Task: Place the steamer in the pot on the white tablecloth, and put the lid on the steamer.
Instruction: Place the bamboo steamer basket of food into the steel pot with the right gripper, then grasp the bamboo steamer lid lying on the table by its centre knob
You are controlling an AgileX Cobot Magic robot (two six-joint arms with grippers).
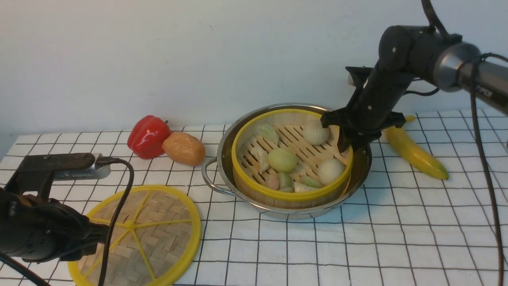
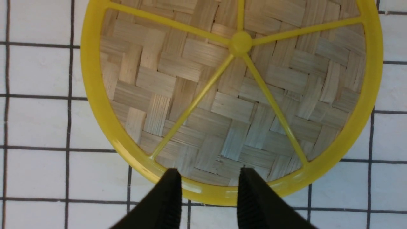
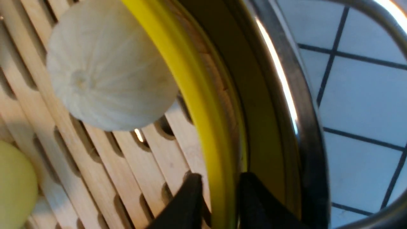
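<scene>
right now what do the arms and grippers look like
Both arms are black and rounded. The right arm has a silver-grey band; black cables run along it and the left arm. The left gripper and right gripper have black tapered fingers.

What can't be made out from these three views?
- Right wrist view: right tool straddles the steamer rim; contact unclear, fingers cut off by the frame edge.
- Front view: left tool hidden behind the left arm; second handle of the pot hidden behind the right arm.
- Left wrist view: lid cut off by the frame edge.
</scene>
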